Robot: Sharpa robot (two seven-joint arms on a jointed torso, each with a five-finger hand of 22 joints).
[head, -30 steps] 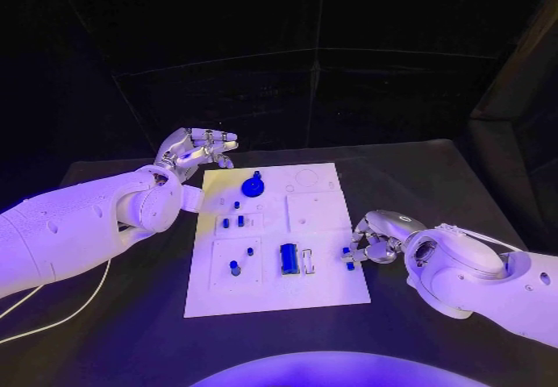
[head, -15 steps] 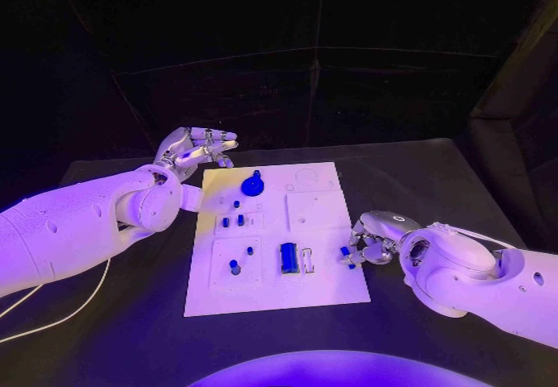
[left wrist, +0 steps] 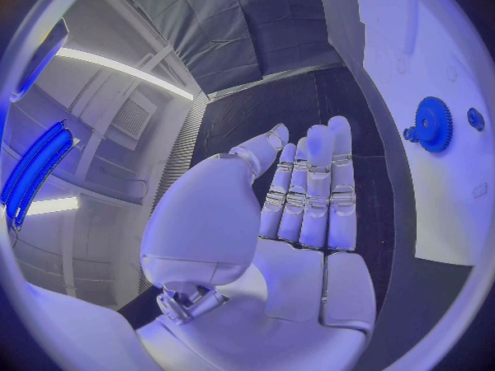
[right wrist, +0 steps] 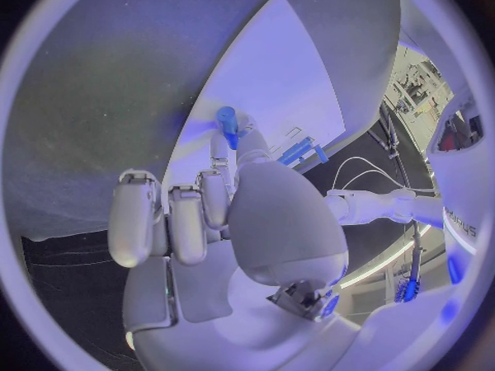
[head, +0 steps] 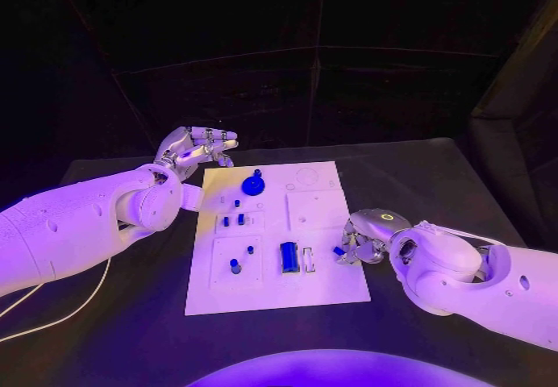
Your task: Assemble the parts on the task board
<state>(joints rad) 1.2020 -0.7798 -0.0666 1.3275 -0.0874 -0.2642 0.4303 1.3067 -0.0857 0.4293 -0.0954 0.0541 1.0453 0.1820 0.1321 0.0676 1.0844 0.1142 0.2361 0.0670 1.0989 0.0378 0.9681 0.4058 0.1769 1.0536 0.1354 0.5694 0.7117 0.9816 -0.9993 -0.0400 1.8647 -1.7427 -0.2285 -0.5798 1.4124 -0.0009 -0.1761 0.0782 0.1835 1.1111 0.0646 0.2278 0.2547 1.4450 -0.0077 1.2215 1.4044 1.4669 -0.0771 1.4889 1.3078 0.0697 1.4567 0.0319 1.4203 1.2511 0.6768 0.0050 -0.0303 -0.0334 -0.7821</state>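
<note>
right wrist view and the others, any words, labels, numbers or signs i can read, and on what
None can be read for sure.
Dark lettering on the white arm in the right wrist view: too bent and cut off to read.
White rectangular task board and its small blue parts, such as the blue gear: no print visible.

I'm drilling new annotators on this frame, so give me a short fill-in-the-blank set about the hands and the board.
1. The right hand pinches a small ____ part at the task board's right edge.
2. The left hand holds ____.
3. The toothed blue gear lies on the board's ____ half.

Missing words: blue; nothing; far
</note>
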